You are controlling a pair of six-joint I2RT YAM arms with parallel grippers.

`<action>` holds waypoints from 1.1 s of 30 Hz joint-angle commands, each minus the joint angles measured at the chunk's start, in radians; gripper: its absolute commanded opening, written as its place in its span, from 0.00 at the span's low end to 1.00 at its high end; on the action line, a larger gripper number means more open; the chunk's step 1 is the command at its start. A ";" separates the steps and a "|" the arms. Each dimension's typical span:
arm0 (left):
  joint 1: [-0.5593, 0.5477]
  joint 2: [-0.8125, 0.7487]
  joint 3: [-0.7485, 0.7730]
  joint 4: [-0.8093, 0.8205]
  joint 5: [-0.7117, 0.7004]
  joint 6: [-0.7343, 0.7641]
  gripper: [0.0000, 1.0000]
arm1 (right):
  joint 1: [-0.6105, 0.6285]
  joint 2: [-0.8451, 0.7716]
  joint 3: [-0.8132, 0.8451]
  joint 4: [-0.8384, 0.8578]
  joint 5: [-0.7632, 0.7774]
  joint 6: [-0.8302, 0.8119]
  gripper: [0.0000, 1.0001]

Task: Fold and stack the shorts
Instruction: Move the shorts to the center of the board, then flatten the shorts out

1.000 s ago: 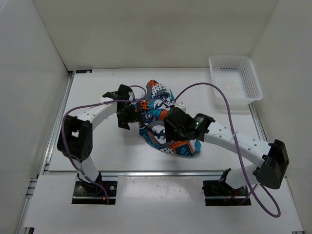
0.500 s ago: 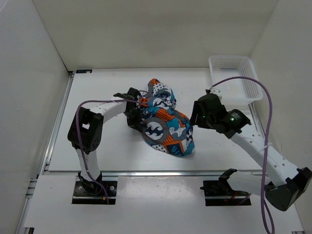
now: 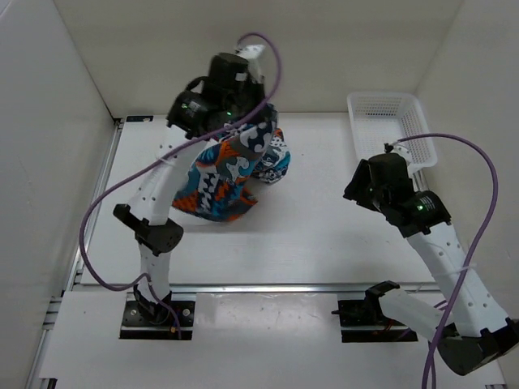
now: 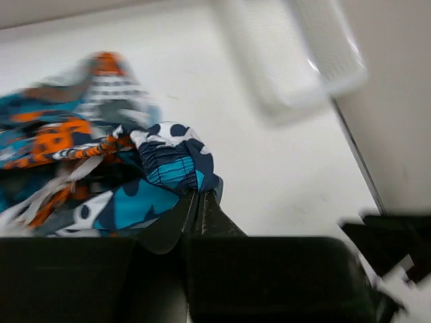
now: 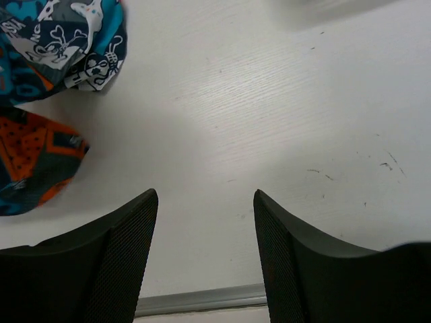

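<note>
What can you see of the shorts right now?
The shorts are soft cloth printed in teal, orange, white and navy, with circle motifs. They are bunched and unfolded, hanging in a crumpled drape from the left claw, which is shut on a navy-and-white edge. Their lower end seems to touch the table. The open right claw is apart from them.

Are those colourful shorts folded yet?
Not folded. The shorts hang crumpled in a bunch from the left end effector, which pinches one edge.
</note>
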 commanded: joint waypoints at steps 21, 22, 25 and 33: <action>0.222 -0.344 -0.903 0.075 0.047 -0.108 0.84 | -0.069 0.142 -0.243 0.145 -0.292 0.083 0.90; 0.236 -0.335 -0.932 0.094 0.047 -0.117 1.00 | -0.083 0.169 -0.243 0.159 -0.326 0.083 0.97; 0.262 -0.298 -1.007 0.166 0.064 -0.117 1.00 | -0.132 0.264 -0.243 0.242 -0.464 0.083 1.00; 0.262 -0.042 -0.986 0.203 0.151 -0.093 1.00 | -0.235 0.551 -0.254 0.423 -0.593 0.107 0.95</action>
